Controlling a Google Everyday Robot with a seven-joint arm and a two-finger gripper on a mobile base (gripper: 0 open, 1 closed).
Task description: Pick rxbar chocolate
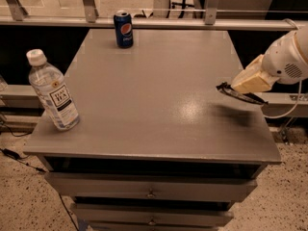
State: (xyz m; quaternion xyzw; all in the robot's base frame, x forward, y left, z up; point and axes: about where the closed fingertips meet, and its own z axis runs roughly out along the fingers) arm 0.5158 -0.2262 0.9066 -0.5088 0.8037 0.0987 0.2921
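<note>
The rxbar chocolate (240,95) is a thin dark bar held edge-on in my gripper (248,86), lifted above the right side of the grey table (154,95). It casts a shadow on the tabletop near the right edge. My gripper's cream-coloured fingers (251,81) are shut on the bar, and the white arm reaches in from the right.
A blue soda can (123,29) stands upright at the table's far edge, left of centre. A clear water bottle (52,91) stands at the front left. A metal rail runs behind the table. Drawers sit below the tabletop.
</note>
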